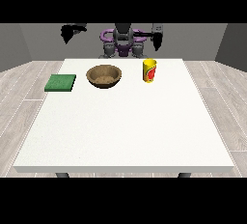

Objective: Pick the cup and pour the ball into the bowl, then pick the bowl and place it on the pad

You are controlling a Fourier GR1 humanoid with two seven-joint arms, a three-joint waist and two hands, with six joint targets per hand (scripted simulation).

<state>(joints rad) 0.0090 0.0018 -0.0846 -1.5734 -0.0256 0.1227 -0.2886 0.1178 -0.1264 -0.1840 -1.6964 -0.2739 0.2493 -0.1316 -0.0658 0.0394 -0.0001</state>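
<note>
The yellow cup [150,70] is standing upright beside the brown bowl [103,76], with the green pad [61,82] waiting leftward, while both hands [157,38] [68,33] are hanging empty above, their finger spread untellable, seemingly ready for reaching.

White table [125,131], three items on it, all toward the robot's edge. Brown bowl [103,76] is the reference: green pad [61,82] lies flat well off to its view-left at the table's edge; yellow cup [150,70] with red marking stands upright to its view-right, apart from it.
</note>
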